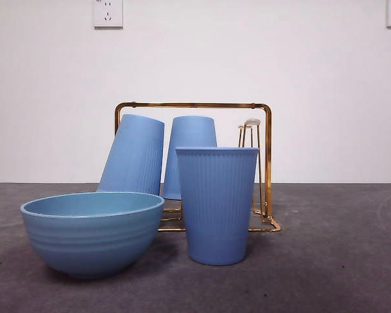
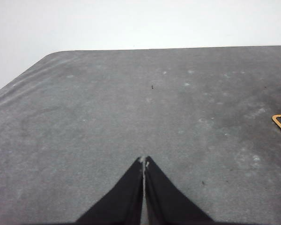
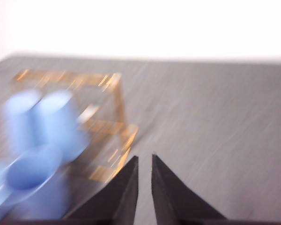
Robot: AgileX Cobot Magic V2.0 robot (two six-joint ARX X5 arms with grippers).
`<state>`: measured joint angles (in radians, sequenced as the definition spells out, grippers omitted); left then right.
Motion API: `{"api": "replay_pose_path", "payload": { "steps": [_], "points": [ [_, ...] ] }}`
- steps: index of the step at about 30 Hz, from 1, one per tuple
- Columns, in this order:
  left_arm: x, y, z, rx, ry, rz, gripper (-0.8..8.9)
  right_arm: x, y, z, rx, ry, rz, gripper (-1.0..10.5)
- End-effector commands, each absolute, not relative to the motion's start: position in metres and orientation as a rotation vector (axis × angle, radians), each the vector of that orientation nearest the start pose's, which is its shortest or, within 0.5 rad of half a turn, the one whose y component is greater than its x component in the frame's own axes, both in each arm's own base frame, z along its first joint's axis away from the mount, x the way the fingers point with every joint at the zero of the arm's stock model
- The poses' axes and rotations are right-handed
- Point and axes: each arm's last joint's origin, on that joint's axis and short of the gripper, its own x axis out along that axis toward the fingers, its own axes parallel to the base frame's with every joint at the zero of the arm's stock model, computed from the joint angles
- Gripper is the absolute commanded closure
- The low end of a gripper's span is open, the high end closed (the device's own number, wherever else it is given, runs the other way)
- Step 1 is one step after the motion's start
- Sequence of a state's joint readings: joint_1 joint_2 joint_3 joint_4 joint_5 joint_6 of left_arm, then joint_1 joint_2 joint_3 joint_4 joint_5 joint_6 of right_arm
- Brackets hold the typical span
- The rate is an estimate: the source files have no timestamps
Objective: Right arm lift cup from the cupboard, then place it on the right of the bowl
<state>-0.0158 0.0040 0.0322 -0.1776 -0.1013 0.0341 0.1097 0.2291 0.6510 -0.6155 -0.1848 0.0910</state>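
Two jaws of the right gripper (image 3: pixel 144 159) stand slightly parted, holding nothing, clear of the blurred rack. Left gripper (image 2: pixel 144 160) is closed and empty over bare table (image 2: pixel 131 103). One cup (image 1: pixel 217 203) stands upright just right of the bowl (image 1: pixel 91 231), apparently placed. Two cups (image 1: pixel 190 153) sit inverted on the cupboard (image 1: pixel 267 163) pegs, the left one tilted, presumably for draining.
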Motion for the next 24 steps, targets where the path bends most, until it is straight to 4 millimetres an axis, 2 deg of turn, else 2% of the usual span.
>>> {"api": "replay_pose_path", "payload": {
  "steps": [1, 3, 6, 11, 16, 24],
  "points": [
    [0.096, 0.001, 0.150, 0.050, 0.176, 0.082, 8.08, 0.075, 0.009, 0.279, 0.051, 0.010, 0.208, 9.1],
    [0.096, 0.001, 0.150, 0.050, 0.176, 0.082, 8.08, 0.084, 0.005, 0.250, 0.049, -0.041, 0.134, 9.1],
    [0.096, 0.001, 0.150, 0.050, 0.176, 0.082, 8.08, 0.092, 0.000, 0.208, 0.051, -0.021, 0.004, 9.1],
    [0.096, 0.001, 0.150, 0.050, 0.176, 0.082, 8.08, 0.097, 0.000, 0.165, 0.065, 0.038, -0.013, 9.1],
    [0.096, 0.001, 0.150, 0.050, 0.176, 0.082, 8.08, 0.096, 0.000, 0.150, 0.069, 0.173, -0.006, 9.0],
    [0.096, 0.001, 0.150, 0.050, 0.176, 0.082, 8.08, 0.096, 0.000, 0.151, 0.059, 0.156, -0.001, 9.0]
  ]
}}
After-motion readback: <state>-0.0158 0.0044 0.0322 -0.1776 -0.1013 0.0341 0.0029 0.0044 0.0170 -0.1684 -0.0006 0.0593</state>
